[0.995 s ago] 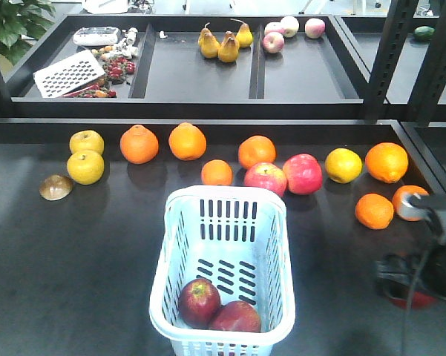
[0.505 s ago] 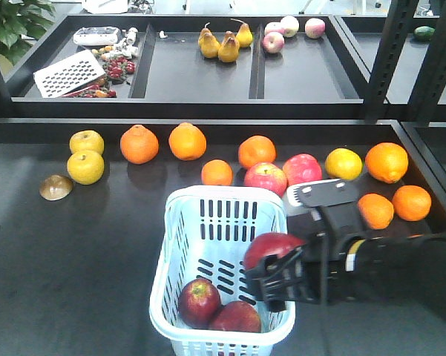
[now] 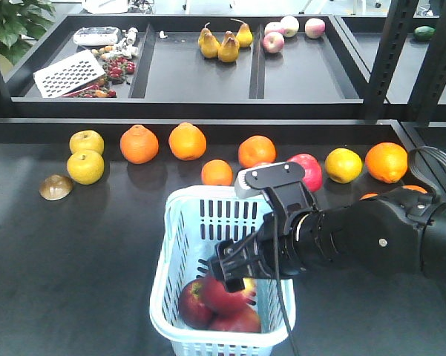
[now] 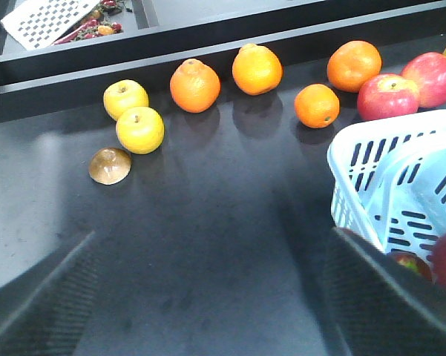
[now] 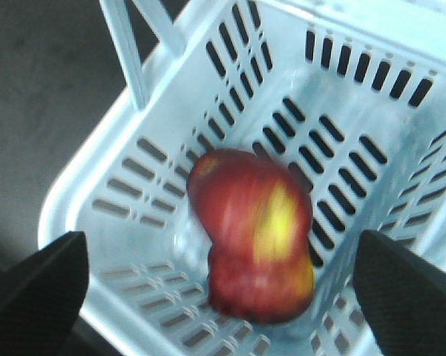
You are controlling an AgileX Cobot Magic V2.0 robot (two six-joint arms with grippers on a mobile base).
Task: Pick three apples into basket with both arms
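The pale blue basket (image 3: 176,245) stands at the front middle of the dark table. Three dark red apples lie in its near end: one on the left (image 3: 191,305), one on top (image 3: 224,295), one lower right (image 3: 241,323). My right gripper (image 3: 228,273) hangs inside the basket just above them, open, with its fingers (image 5: 46,282) wide apart around nothing. In the right wrist view the apples (image 5: 256,237) are blurred on the basket floor (image 5: 341,141). My left gripper (image 4: 215,311) is open over bare table left of the basket (image 4: 371,178).
Behind the basket runs a row of oranges (image 3: 187,141), two pink-red apples (image 3: 306,170) and yellow fruits (image 3: 85,166). A brown shell-like piece (image 3: 56,187) lies at the left. Raised trays at the back hold pears (image 3: 223,43) and a white grater (image 3: 68,73). Black posts (image 3: 389,59) stand at right.
My right arm swung in from the right with the third apple, lowered into the basket and opened. That apple now rests on the other two.
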